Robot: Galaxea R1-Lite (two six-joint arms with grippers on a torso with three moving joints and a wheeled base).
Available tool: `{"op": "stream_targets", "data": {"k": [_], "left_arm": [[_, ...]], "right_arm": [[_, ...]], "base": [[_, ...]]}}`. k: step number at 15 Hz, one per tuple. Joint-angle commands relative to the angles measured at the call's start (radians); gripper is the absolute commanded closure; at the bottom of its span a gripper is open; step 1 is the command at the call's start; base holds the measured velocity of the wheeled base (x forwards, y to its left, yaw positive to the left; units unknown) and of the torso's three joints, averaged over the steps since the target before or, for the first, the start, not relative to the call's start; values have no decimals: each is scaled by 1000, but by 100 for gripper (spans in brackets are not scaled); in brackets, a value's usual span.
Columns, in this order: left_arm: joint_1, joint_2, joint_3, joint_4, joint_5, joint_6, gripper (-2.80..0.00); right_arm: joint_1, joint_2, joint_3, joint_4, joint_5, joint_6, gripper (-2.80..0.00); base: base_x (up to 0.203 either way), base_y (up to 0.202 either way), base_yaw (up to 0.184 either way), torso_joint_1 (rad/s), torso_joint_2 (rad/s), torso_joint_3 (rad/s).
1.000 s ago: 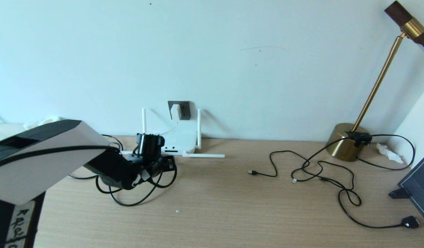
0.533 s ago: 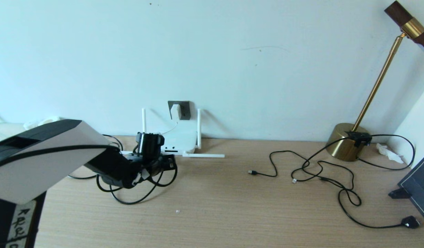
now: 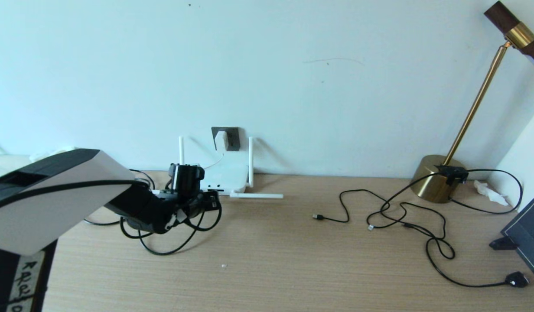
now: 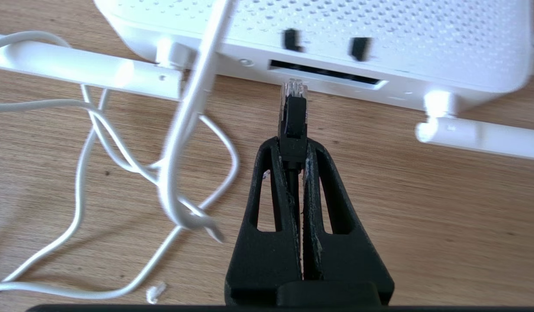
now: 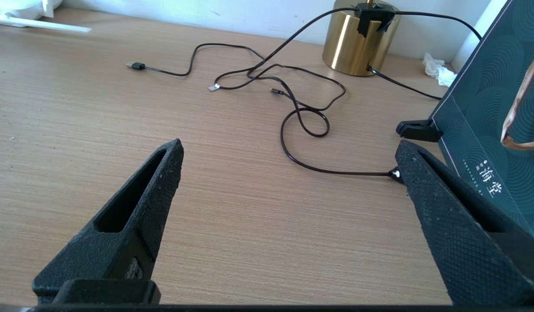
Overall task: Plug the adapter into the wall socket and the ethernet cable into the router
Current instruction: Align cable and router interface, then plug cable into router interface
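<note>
The white adapter (image 3: 221, 139) sits in the dark grey wall socket (image 3: 232, 138) on the wall. Below it the router (image 3: 227, 177) lies flat on the desk with its port edge facing me. My left gripper (image 4: 293, 146) is shut on the black boot of the ethernet cable (image 4: 294, 113). Its clear tip points at the router's (image 4: 401, 39) dark port slot (image 4: 327, 78) and stands just short of it. The black cable loops (image 3: 171, 250) on the desk behind my left gripper (image 3: 210, 203). My right gripper (image 5: 288, 151) hangs open over bare desk and holds nothing.
One router antenna (image 3: 256, 196) lies flat on the desk to the right, and another (image 3: 250, 159) stands upright. The adapter's white cord (image 4: 87, 143) coils beside the router. Thin black cables (image 3: 401, 216), a black plug (image 3: 516, 280), a brass lamp (image 3: 435, 178) and a dark box (image 3: 527, 236) occupy the right side.
My left gripper has moved a little toward the router with the ethernet plug, and the cable loops have shifted with it. Nothing else has moved.
</note>
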Motion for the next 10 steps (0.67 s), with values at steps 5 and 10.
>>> {"op": "stream_targets", "data": {"k": [5,10], "left_arm": [[9,26,-12,-4,0,10,0],[11,32,-25,-4,0,10,0]], "right_arm": [[0,2,0,0,0,-1,-280],[0,2,0,0,0,-1,-280]], "base": [[0,0,0,0,0,0],[0,0,0,0,0,0]]}}
